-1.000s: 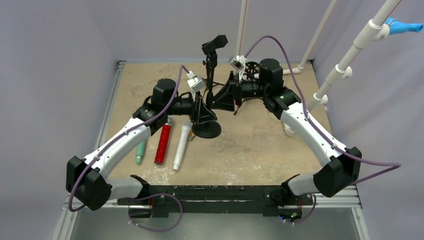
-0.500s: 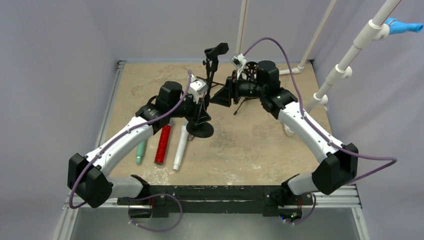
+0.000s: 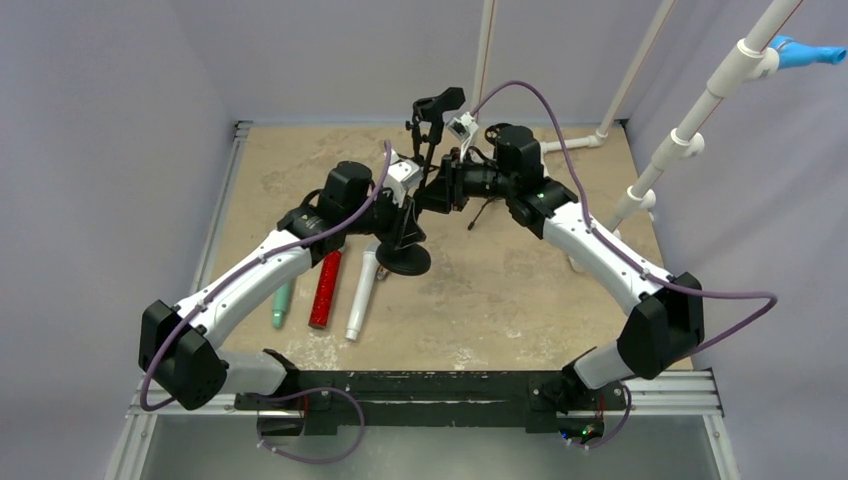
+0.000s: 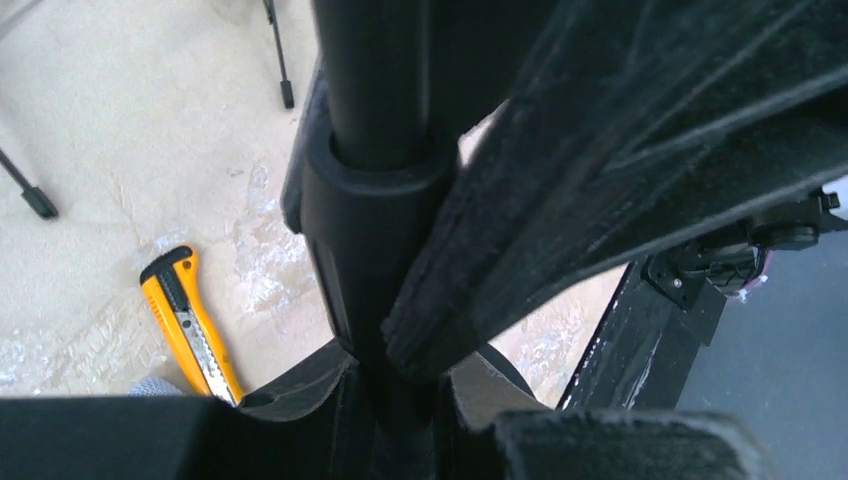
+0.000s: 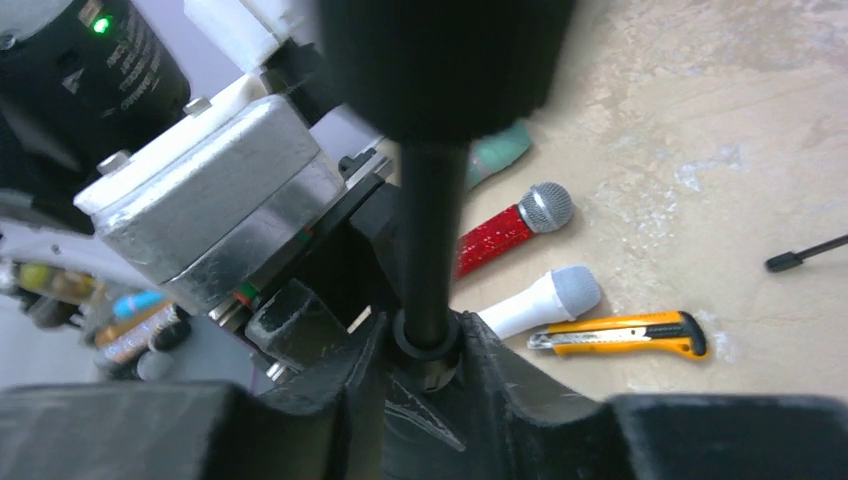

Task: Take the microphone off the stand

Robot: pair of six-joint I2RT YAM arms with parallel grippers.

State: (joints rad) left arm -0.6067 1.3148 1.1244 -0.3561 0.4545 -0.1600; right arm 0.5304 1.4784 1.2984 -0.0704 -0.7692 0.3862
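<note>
A black microphone stand has a round base (image 3: 404,261), a pole (image 3: 424,160) and a black clip head (image 3: 438,103) at the top; I cannot tell whether a microphone sits in the clip. My left gripper (image 3: 404,218) is shut on the lower pole (image 4: 372,230), just above the base. My right gripper (image 3: 432,190) is shut on the thin upper pole (image 5: 430,230) at its collar. A red microphone (image 3: 326,285), a white one (image 3: 362,292) and a teal one (image 3: 283,303) lie on the table left of the base.
A yellow utility knife (image 5: 620,335) lies by the white microphone's head (image 5: 575,288); it also shows in the left wrist view (image 4: 190,325). Thin black tripod legs (image 3: 480,214) stand behind the right gripper. White pipes (image 3: 690,125) rise at the right.
My right gripper has moved left and closed on the pole. The left gripper and the stand have shifted slightly down.
</note>
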